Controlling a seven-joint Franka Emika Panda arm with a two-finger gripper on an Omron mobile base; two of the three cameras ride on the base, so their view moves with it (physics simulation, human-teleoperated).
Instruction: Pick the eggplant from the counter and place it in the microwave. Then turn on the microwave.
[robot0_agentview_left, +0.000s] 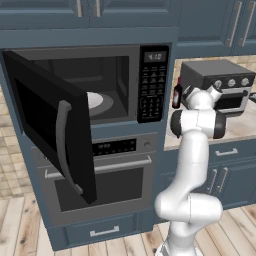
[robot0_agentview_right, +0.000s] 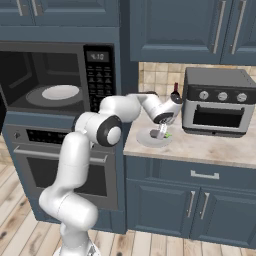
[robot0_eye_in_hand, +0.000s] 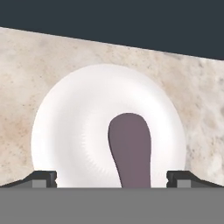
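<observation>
You see one microwave (robot0_agentview_left: 95, 85), door swung open, one white plate on grey turntable (robot0_agentview_right: 60, 92) inside; display digits too blurred to read. One wall oven (robot0_agentview_left: 107, 175) below it. One worktop (robot0_agentview_right: 215, 145) to right, carrying one toaster oven (robot0_agentview_right: 218, 101) with three knobs, one dark red bottle (robot0_agentview_right: 175, 90), one white plate (robot0_eye_in_hand: 74, 127). One eggplant (robot0_eye_in_hand: 130, 148) lies on plate. Gripper (robot0_eye_in_hand: 111, 178) hangs over it, jaws spread wide, holding nothing.

Black built-in microwave (robot0_agentview_left: 95, 82): small digital display at its 2 o'clock corner shows pale digits, too blurred to read. Keypad markings illegible.
</observation>
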